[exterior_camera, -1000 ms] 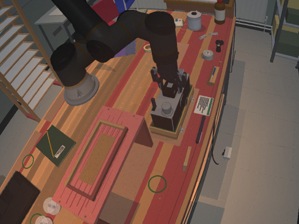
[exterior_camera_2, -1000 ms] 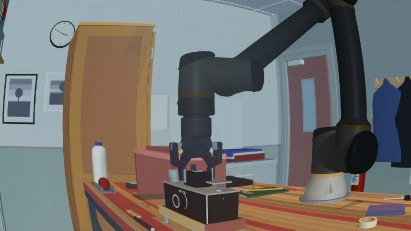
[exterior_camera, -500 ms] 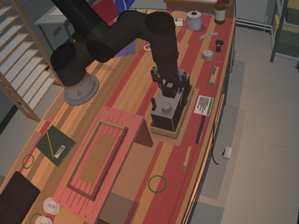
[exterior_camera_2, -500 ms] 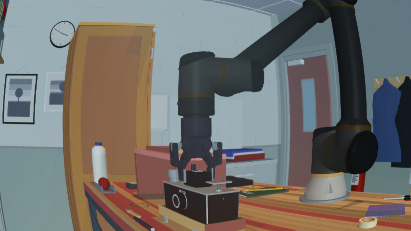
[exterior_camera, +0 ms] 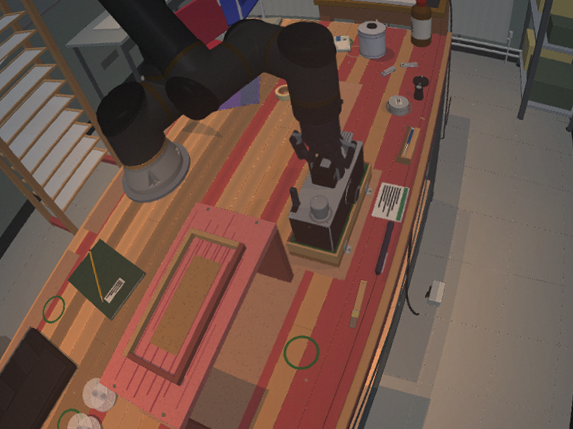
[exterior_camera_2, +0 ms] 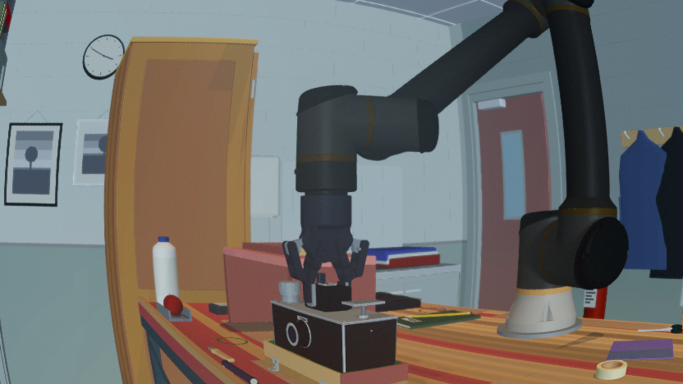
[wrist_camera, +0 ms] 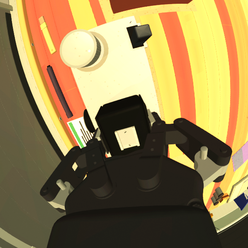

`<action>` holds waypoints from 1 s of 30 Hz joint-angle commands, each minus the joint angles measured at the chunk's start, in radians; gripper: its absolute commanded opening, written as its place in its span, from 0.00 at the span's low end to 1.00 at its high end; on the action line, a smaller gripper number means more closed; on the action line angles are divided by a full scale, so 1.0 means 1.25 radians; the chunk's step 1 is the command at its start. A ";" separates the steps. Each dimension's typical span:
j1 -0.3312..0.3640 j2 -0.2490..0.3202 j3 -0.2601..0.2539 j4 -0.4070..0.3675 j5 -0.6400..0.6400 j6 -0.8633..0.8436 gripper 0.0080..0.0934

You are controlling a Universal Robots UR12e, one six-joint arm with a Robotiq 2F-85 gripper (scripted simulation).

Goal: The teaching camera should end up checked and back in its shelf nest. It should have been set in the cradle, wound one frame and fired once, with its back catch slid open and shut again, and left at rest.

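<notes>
The teaching camera, a dark box with a pale top plate, sits in the wooden cradle near the bench's right edge. On its top stand a round grey winding knob, a small dark lever and a black viewfinder hump. From straight above, my gripper is closed on the viewfinder hump. The pink shelf with its empty nest stands to the camera's left.
Behind the camera a jar and a brown bottle stand at the bench's far end. A striped card, a dark rod and a pen tray lie along the right edge. A green notebook lies left.
</notes>
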 commanded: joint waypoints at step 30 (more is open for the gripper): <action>0.000 0.001 0.000 -0.001 0.001 0.000 0.00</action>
